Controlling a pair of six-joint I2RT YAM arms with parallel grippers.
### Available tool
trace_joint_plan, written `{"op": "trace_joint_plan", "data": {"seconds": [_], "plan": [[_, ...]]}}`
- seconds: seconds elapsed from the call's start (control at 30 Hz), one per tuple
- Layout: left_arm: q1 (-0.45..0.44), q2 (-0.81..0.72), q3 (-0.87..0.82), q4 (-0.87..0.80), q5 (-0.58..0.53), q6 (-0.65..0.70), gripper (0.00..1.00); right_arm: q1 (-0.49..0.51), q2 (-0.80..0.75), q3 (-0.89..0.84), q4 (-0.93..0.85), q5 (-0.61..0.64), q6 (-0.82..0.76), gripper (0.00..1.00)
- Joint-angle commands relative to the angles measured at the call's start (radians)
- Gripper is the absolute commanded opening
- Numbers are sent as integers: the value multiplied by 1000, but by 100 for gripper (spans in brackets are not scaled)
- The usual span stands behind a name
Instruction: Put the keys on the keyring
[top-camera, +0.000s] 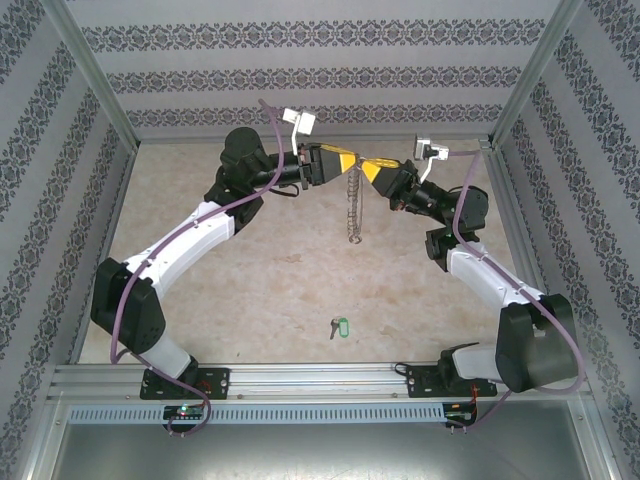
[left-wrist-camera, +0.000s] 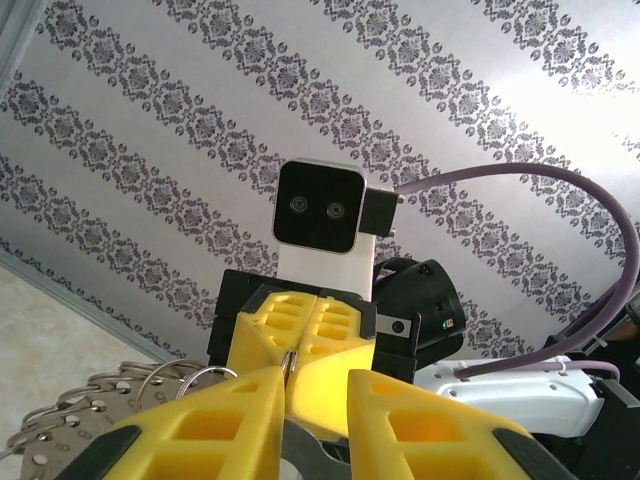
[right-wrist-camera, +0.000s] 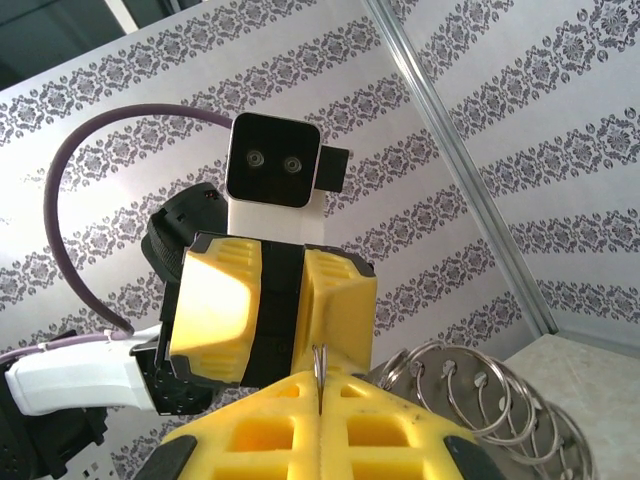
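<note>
Beige desk (top-camera: 250, 280) carries the keys (top-camera: 339, 327) near its front, well apart from the keyring (top-camera: 354, 205) dangling aloft, pinched by the shut right end effector (top-camera: 368, 167) beside the slightly open left end effector (top-camera: 348, 163); with the ring readied, the next move likely means fetching the keys.

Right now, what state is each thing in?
right gripper, shut on the keyring.
left gripper, jaws slightly apart, metal between them; not gripping.
keyring, hanging down between the two grippers.
keys, lying loose on the table, not on the ring.
</note>
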Motion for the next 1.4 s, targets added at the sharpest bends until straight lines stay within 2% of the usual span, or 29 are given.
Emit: {"op": "trace_joint_plan", "data": {"seconds": [0.0, 0.4, 0.47, 0.53, 0.63, 0.73, 1.03, 1.37], "plan": [[-16, 7, -7, 73, -1, -19, 23, 0, -1, 41, 77, 20, 5, 0], [-27, 21, -10, 54, -18, -2, 24, -1, -2, 35, 80, 20, 5, 0], [-29, 13, -17, 32, -33, 19, 29, -6, -3, 32, 80, 19, 5, 0], [-27, 1, -27, 15, -57, 38, 40, -10, -5, 27, 80, 21, 5, 0], [-27, -6, -30, 7, -62, 48, 43, -12, -5, 24, 82, 20, 8, 0], [-28, 1, -27, 17, -52, 39, 42, -11, -3, 25, 85, 20, 10, 0], [-36, 21, -10, 40, -30, 26, 31, -6, 6, 29, 86, 15, 11, 0], [-43, 27, -6, 47, -28, 29, 25, 0, 15, 32, 86, 6, 13, 0]]}}
